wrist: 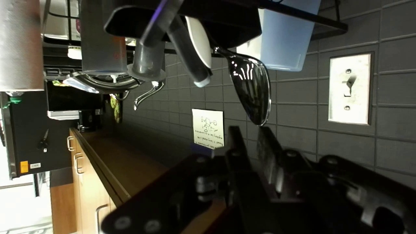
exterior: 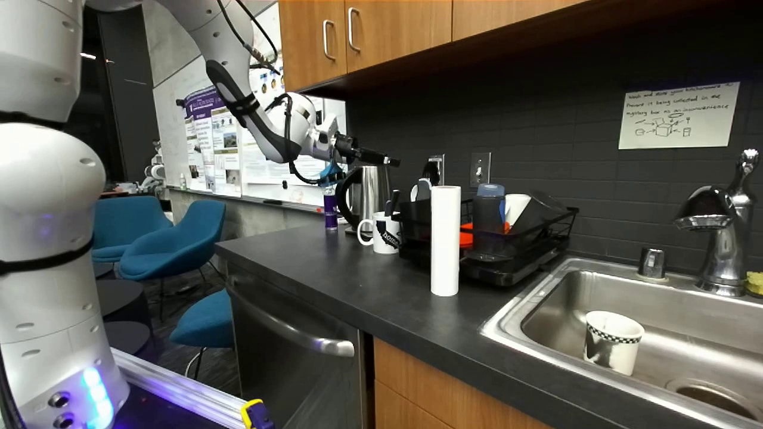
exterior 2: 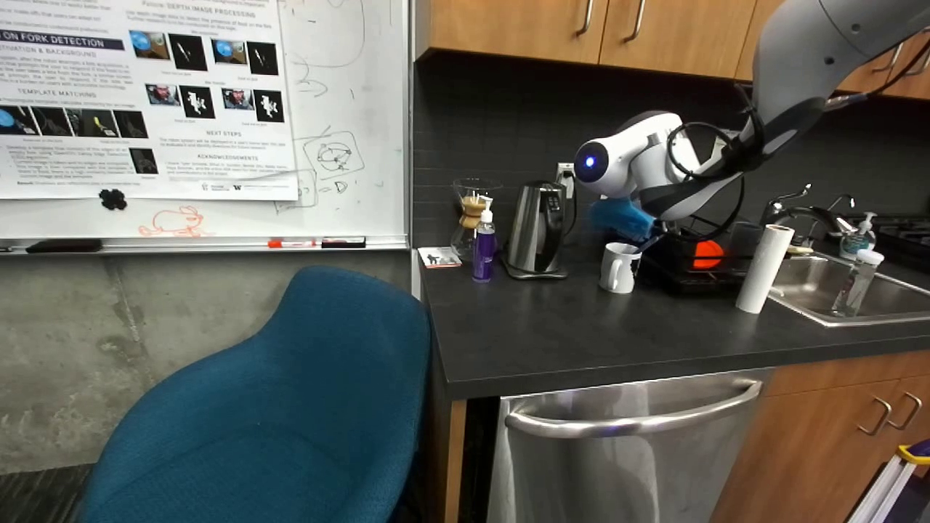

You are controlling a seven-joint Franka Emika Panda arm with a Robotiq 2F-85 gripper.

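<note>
My gripper (exterior: 390, 161) reaches out above the counter, near the top of the steel kettle (exterior: 377, 187). In the wrist view, which stands upside down, the gripper (wrist: 249, 131) has a narrow gap between its fingers, with nothing in it. Closest to the fingertips in that view is a dark, shiny spoon (wrist: 252, 87); whether they touch cannot be told. The spoon stands in a black utensil holder (wrist: 227, 26) with several other utensils, among them a grey-handled one (wrist: 187, 48). In an exterior view, the wrist hides the fingers above the white mug (exterior 2: 617, 269).
A black dish rack (exterior: 542, 238) holds cups and containers. A white roll (exterior: 446, 241) stands upright before it. A purple bottle (exterior 2: 484, 247) is beside the kettle. The sink (exterior: 560, 298) holds a cup (exterior: 613, 342). Wooden cabinets (exterior: 393, 36) hang above.
</note>
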